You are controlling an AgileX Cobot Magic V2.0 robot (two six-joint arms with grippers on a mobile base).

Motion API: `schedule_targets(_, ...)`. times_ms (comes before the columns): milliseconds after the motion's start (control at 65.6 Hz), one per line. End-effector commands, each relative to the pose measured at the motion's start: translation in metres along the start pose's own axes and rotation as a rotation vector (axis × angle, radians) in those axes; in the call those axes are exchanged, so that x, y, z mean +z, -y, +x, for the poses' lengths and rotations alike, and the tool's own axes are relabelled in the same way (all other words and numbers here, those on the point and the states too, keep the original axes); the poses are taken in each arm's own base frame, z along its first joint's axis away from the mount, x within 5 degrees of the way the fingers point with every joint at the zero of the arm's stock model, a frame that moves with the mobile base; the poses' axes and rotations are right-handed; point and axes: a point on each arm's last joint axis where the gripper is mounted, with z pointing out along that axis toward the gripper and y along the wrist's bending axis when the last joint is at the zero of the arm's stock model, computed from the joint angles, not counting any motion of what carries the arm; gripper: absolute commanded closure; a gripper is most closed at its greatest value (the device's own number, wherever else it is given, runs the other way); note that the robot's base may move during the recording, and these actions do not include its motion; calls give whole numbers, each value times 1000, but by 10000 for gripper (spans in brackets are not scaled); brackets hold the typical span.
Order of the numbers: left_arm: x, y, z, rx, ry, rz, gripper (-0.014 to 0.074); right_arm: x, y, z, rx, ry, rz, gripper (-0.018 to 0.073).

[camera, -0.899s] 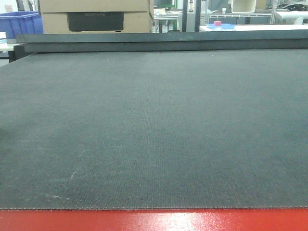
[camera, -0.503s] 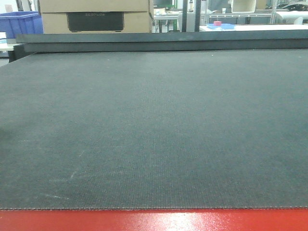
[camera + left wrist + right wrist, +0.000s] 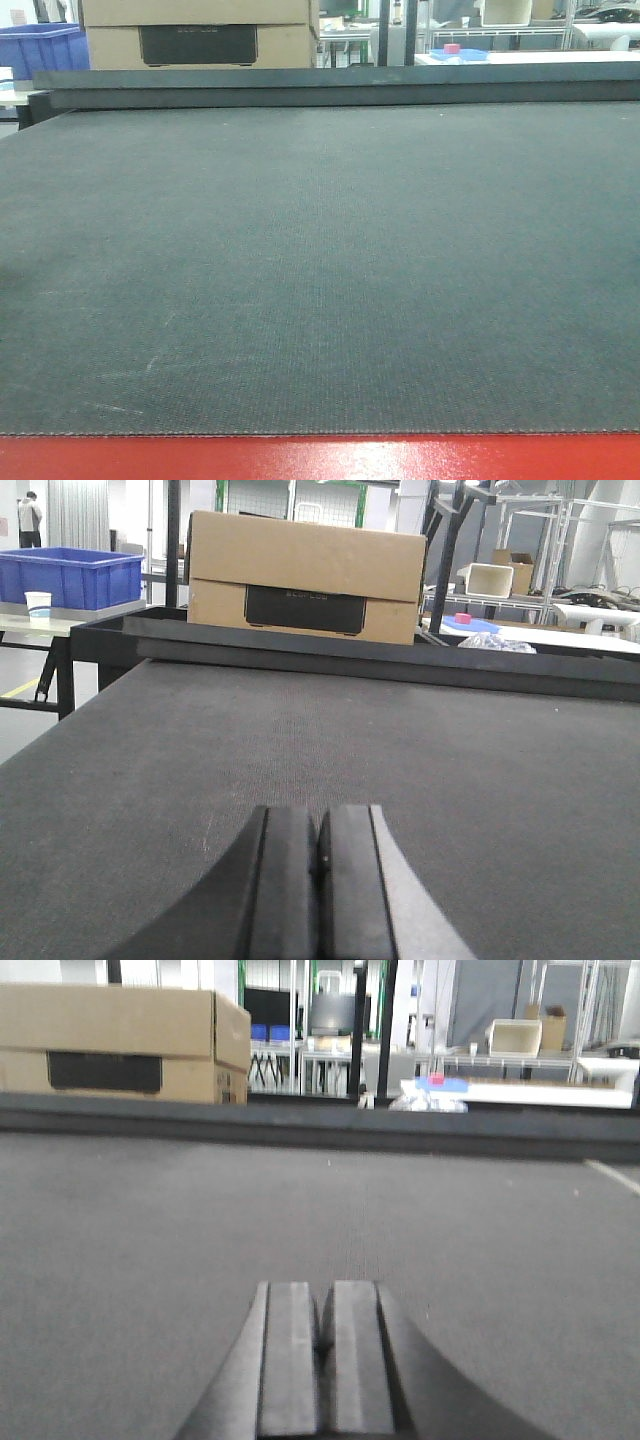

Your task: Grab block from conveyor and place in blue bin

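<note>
The conveyor belt (image 3: 320, 260) is a wide dark grey woven surface on a red frame (image 3: 320, 458); no block shows on it in any view. My left gripper (image 3: 319, 815) is shut and empty, low over the belt (image 3: 400, 750). My right gripper (image 3: 325, 1290) is shut and empty, also low over the belt (image 3: 200, 1220). A blue bin (image 3: 70, 577) stands on a table beyond the belt's far left; its corner shows in the front view (image 3: 40, 48).
A cardboard box (image 3: 305, 575) stands behind the belt's far rail (image 3: 400, 660); it also shows in the front view (image 3: 200, 32) and the right wrist view (image 3: 120, 1045). A small pink object on a blue plate (image 3: 455, 50) lies on a white table behind.
</note>
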Motion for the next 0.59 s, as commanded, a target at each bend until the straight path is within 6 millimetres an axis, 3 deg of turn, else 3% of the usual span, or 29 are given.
schedule_targets(0, 0, 0, -3, -1, 29, 6, 707, -1, 1, -9, -5, 97, 8, 720)
schedule_targets(107, -3, 2, -24, 2, 61, 9, 707, -2, 0, -18, -5, 88, 5, 720)
schedule_targets(274, -13, 5, -71, 23, 56, 6, 707, -13, -2, -69, -6, 117, -5, 720)
schedule_targets(366, -15, 6, -95, 20, -25, 1, 707, -20, -3, -88, -7, 38, -12, 720)
schedule_targets(457, -8, 8, -118, 21, -123, -6, 707, -20, -4, -106, -9, -65, -19, 720)
schedule_targets(579, 19, 9, -141, 21, -329, -18, 707, -3, -5, -123, -10, -249, -24, 720)
